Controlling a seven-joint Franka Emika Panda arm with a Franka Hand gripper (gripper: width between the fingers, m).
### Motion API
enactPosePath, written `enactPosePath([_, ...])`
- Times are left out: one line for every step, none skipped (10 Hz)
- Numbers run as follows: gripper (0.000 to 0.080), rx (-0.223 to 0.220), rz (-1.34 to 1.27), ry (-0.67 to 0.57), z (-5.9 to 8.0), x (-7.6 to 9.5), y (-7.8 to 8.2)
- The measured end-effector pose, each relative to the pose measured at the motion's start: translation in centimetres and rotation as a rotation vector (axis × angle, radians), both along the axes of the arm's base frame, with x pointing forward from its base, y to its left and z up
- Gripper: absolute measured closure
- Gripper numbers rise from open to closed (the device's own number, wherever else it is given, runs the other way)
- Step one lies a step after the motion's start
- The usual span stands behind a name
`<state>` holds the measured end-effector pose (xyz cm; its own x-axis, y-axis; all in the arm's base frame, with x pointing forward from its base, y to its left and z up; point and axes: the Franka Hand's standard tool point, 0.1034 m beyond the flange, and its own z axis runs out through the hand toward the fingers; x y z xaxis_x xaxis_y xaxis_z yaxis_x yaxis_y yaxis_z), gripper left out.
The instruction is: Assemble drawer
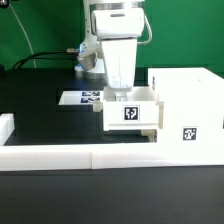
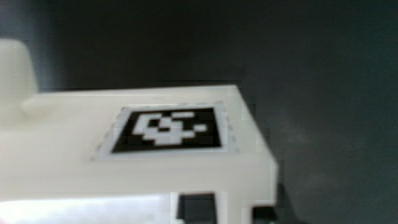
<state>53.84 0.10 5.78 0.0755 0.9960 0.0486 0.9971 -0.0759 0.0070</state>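
A small white tray (image 1: 131,115) with a black-and-white tag on its near face sticks out above the black table from the side of the tall white box housing (image 1: 185,105) that faces the exterior view's left. My gripper (image 1: 122,98) comes straight down into the tray and is shut on one of its walls. In the wrist view my gripper (image 2: 228,209) shows two dark fingertips (image 2: 194,205) with a white wall between them, next to a tagged white face of the tray (image 2: 173,131). The second tray is shut in the housing below the first.
The marker board (image 1: 82,98) lies flat behind the tray at the exterior view's left. A long low white rail (image 1: 90,156) runs along the table's front, and a short white block (image 1: 5,126) stands at the left edge.
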Motion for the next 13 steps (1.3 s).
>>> enactPosePath([0.0758,0.000,0.000,0.000,0.0,0.0,0.0])
enactPosePath([0.0758,0.000,0.000,0.000,0.0,0.0,0.0])
enactPosePath([0.0758,0.000,-0.001,0.000,0.0,0.0,0.0])
enactPosePath([0.0758,0.000,0.000,0.006,0.0,-0.1,-0.1])
enactPosePath([0.0758,-0.002,0.000,0.028,0.0,-0.2,-0.1])
enactPosePath([0.0758,-0.004,0.008,0.025,0.1,-0.1,0.2])
enactPosePath([0.0758,-0.005,0.018,0.024,0.1,-0.1,0.5])
enactPosePath([0.0758,-0.006,0.018,0.024,0.1,-0.1,0.5])
enactPosePath([0.0758,-0.006,0.018,0.024,0.1,-0.1,0.5])
enactPosePath([0.0758,-0.006,0.017,0.024,0.1,-0.1,0.4])
enactPosePath([0.0758,-0.006,0.021,0.024,0.1,-0.1,0.6])
enactPosePath([0.0758,-0.006,0.028,0.024,0.1,-0.1,0.9])
enactPosePath([0.0758,-0.012,0.048,0.025,0.1,-0.1,1.2])
